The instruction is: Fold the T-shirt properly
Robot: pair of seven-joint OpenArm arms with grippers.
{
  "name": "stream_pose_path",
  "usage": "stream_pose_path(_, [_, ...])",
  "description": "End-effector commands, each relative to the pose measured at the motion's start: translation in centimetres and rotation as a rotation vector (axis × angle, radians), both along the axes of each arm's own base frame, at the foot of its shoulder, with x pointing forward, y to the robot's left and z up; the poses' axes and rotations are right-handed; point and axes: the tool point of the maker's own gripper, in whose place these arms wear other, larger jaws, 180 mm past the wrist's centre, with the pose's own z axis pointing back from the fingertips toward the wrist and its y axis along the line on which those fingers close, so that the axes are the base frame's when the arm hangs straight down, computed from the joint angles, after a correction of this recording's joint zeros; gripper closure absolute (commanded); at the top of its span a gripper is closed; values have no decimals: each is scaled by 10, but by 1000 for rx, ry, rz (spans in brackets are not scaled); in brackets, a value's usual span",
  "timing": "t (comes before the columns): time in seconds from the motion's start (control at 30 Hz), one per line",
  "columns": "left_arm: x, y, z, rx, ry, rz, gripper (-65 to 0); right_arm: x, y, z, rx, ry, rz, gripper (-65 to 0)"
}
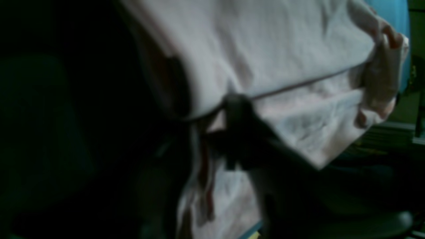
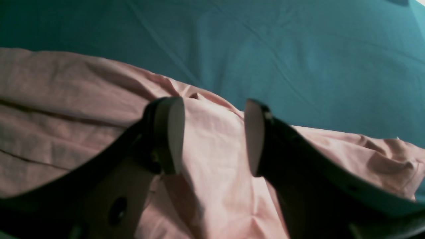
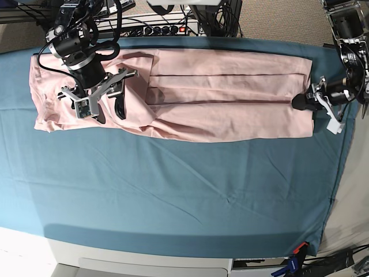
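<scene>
The pale pink T-shirt lies folded into a long band across the far side of the teal table cloth. My right gripper hovers over its left end, near the bunched sleeve. In the right wrist view that gripper is open, with a raised fold of T-shirt showing between its pale pads. My left gripper is at the T-shirt's right edge. In the dim, blurred left wrist view its dark fingers pinch the folded edge of the T-shirt.
A power strip and cables run behind the table's far edge. The table cloth drops off at the right edge, close to the left arm. Clamps hold the cloth at the near right corner.
</scene>
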Motion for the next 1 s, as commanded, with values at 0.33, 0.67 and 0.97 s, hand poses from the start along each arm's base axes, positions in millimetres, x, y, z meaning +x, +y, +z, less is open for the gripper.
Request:
stream_pose_path(0.33, [-3, 2, 2, 54, -12, -86, 0, -3, -74, 12, -102, -40, -328, -293])
stream_pose_path(0.67, [12, -36, 35, 18, -166, -186, 0, -19, -123, -27, -42, 63, -472, -293])
stream_pose_path(0.97, [22, -86, 58, -21, -286, -246, 0, -20, -128, -29, -75, 71, -482, -293])
